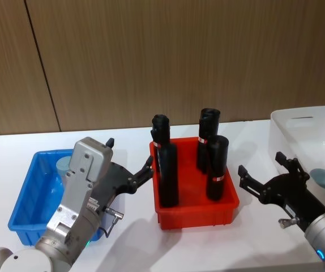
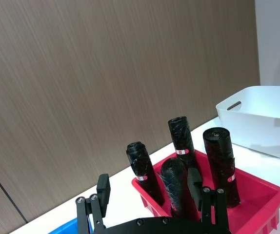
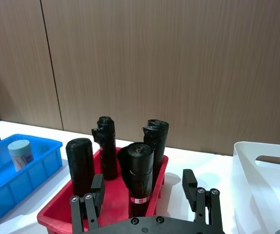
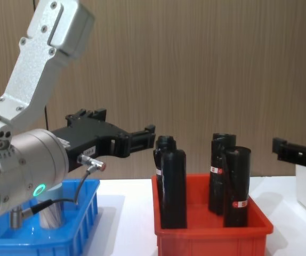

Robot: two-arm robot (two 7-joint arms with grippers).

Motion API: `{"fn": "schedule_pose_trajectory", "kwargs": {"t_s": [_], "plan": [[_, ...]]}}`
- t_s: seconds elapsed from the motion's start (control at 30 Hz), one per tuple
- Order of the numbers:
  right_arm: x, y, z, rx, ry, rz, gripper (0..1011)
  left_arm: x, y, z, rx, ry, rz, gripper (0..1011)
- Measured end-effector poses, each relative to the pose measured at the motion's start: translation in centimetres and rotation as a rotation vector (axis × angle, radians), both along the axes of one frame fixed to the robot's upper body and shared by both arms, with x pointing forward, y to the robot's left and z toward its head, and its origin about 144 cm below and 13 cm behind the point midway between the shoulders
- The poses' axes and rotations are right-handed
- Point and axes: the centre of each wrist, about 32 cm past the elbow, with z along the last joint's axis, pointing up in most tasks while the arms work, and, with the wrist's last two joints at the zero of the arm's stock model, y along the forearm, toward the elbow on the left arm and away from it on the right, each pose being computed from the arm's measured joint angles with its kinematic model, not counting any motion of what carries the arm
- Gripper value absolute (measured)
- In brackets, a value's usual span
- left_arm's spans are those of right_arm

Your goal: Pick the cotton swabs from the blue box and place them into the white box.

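At the left end of the surface (image 1: 253, 243), the blue box (image 1: 24, 195) held one upright jar of cotton swabs (image 1: 65, 165) toward its far side. The left gripper (image 1: 129, 154) hung over the box's right rim, jaws apart and empty, aimed at the red bin (image 1: 196, 212) rather than down at the jar. The right gripper (image 1: 260, 163), also spread and empty, hovered between the red bin and the white box (image 1: 307, 122).

The likeliest trouble was the left gripper clipping one of the black bottles (image 1: 168, 175) as it turned, since its fingertips sat close to them. The jar also stood near the box wall, which could leave a finger too little room and tip it.

The left arm covered much of the blue box's inside, but the right wrist camera showed only the one jar there. A pale lid (image 1: 321, 177) in the white box, half behind the right arm, looked like a jar delivered. The picture's edge cut that box off.
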Motion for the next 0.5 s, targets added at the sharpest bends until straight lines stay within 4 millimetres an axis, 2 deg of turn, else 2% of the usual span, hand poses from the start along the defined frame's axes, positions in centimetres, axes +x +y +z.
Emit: {"fn": "schedule_pose_trajectory", "kwargs": {"t_s": [0.23,0.5], "plan": [[1.3,-0.5,-0.6,-0.008,0.013,0.019,1002,0.0,0.0,0.0,0.000,0.000,0.000,1004],[3.8,-1.1,-1.2,-0.016,0.032,0.051,1002,0.0,0.0,0.0,0.000,0.000,0.000,1004]]}}
